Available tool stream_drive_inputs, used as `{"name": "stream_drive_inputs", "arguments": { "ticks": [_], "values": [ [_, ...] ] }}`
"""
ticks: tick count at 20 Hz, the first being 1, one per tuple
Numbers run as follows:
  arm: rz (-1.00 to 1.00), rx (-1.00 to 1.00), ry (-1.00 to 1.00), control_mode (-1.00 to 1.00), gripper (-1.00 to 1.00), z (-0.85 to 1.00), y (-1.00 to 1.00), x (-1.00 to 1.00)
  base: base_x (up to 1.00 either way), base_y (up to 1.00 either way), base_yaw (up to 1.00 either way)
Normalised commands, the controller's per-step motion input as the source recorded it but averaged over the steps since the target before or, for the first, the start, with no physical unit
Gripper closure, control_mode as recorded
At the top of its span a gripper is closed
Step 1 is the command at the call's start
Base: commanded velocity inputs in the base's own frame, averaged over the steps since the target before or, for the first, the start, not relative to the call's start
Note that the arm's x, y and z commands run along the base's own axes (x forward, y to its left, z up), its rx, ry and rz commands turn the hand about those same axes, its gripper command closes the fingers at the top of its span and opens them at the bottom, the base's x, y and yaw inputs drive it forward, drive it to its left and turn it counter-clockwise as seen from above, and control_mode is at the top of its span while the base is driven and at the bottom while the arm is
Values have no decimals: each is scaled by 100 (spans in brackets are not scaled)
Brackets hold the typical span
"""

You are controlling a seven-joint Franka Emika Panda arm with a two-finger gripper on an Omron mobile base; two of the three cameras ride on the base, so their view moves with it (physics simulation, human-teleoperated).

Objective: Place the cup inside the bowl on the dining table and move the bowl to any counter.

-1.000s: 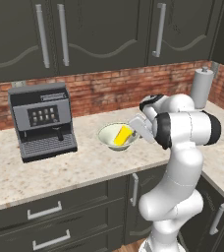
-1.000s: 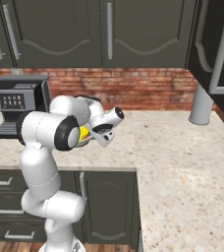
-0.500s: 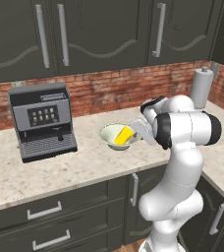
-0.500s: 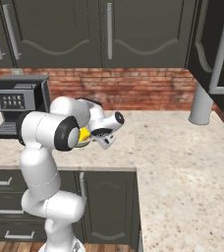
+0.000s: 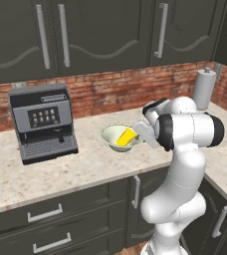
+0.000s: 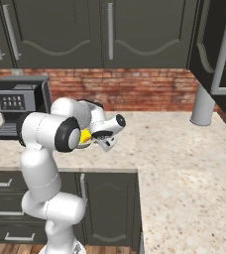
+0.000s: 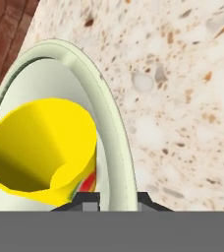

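Note:
The pale green-white bowl [image 5: 112, 134] sits on the beige speckled counter [image 5: 85, 169] in front of the brick wall. The yellow cup [image 5: 126, 137] lies tilted inside it, its open mouth facing the hand camera [image 7: 40, 147]. My gripper [image 5: 141, 133] is at the bowl's right side, its two fingertips on either side of the rim [image 7: 115, 123], shut on it. In the right base view the arm hides most of the bowl and a bit of the cup [image 6: 85, 136] shows beside the hand [image 6: 97, 140]. The dining table is out of view.
A grey coffee machine [image 5: 43, 122] stands on the counter left of the bowl. A grey cylinder [image 5: 204, 88] stands in the back right corner. Dark upper cabinets hang above the brick backsplash. The counter [image 6: 184, 158] runs on to the right around the corner.
The bowl with the cup has shifted only slightly to the right with the hand. The grip looks the same.

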Motion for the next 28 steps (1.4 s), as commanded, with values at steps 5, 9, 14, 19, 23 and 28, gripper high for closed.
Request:
{"name": "stream_drive_inputs", "arguments": {
  "ticks": [5,9,14,19,23,28],
  "values": [
    [0,0,0,-100,-100,0,6,0,0,0,0],
    [0,0,0,-100,-100,0,9,0,0,0,0],
    [0,0,1,-100,-100,0,3,0,0,0,0],
    [0,-4,9,-100,-100,8,0,0,0,0,0],
    [2,-5,8,-100,-100,17,2,-2,0,0,0],
    [2,-2,5,-100,-100,19,2,-12,0,0,0]
  ]
}}
